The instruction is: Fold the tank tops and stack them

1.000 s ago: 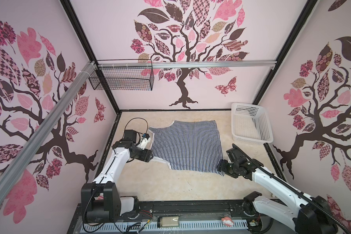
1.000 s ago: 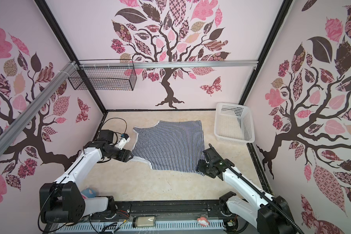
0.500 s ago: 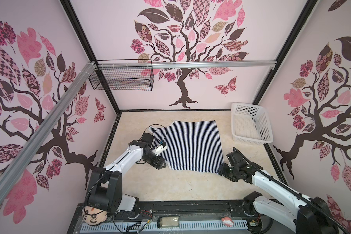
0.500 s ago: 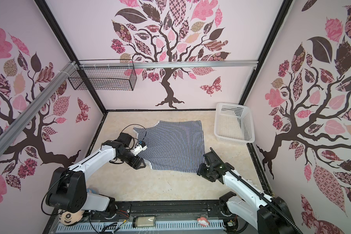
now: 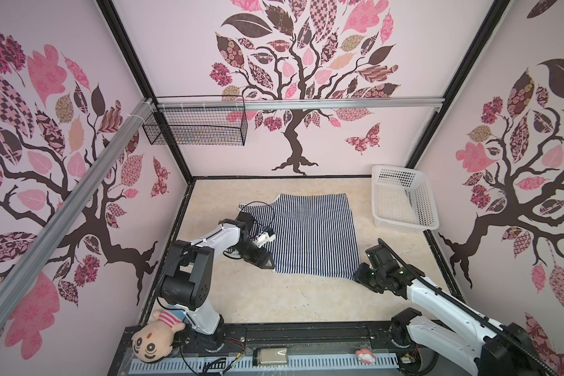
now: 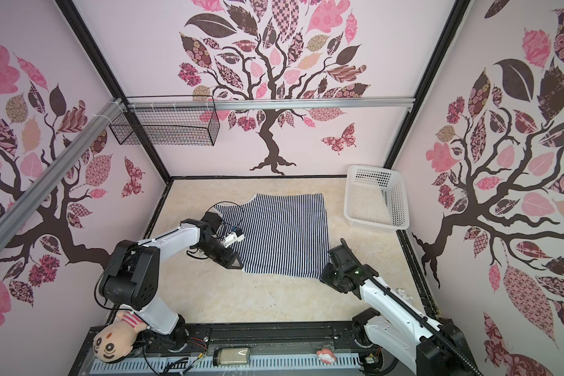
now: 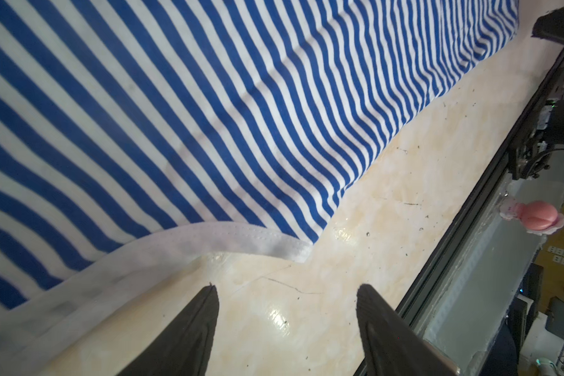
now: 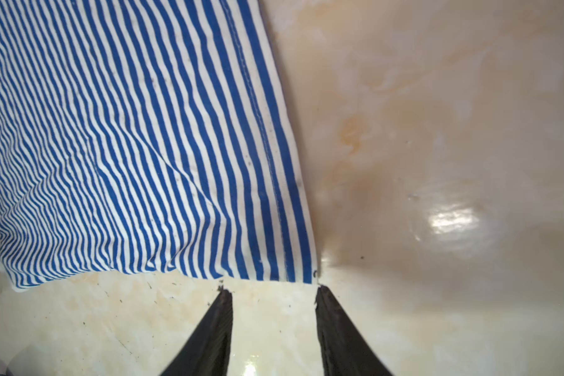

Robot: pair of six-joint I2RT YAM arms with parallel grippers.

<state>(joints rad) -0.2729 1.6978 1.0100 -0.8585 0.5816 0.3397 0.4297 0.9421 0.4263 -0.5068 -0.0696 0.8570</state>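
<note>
With the tank top (image 5: 310,234) spread flat on the table (image 5: 274,302), we judge the fold's grasp in hand: left gripper (image 7: 287,288) fingers apart beside the armhole edging (image 7: 228,237), right gripper (image 8: 271,288) fingers apart at the hem corner (image 8: 303,273); next, pinch both edges.

Robot lab booth, tree-decal walls (image 5: 306,146), aluminium rail (image 5: 339,104)

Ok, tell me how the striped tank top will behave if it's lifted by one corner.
Probably floppy: the tank top lies flat with soft ripples across it, so a lifted corner would likely drape and drag the rest along. Likely light, since the fabric looks thin. On the glossy table it may slide rather than stay put when pushed.
</note>
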